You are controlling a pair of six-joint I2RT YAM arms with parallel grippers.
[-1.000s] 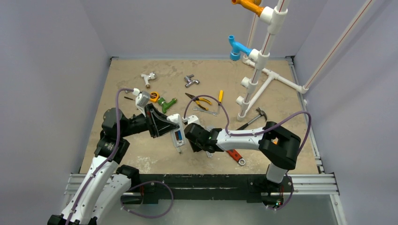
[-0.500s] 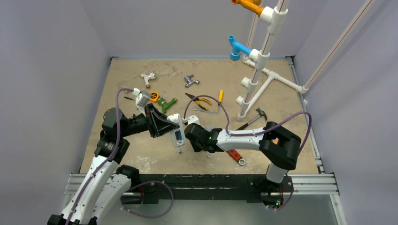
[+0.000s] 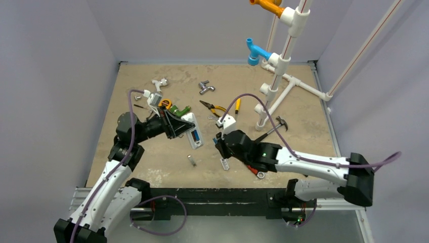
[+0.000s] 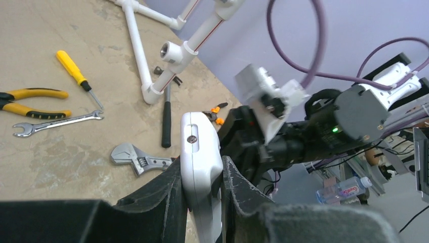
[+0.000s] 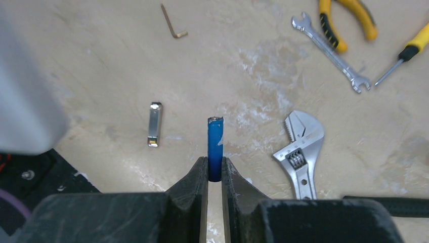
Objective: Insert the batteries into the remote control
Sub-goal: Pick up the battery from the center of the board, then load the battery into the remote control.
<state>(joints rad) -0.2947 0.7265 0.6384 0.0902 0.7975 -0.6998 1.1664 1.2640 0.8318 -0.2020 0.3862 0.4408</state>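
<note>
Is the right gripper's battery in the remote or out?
Out: the battery sits clamped in the right gripper, apart from the remote control.

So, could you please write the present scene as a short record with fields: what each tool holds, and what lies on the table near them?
Left tool: shut on the remote control, held off the table
Right tool: shut on one blue battery, its end sticking out in front
Gap: battery and remote control apart, not touching
Table below right tool: small metal piece, adjustable wrench
Task state: this battery not yet in the remote control
</note>
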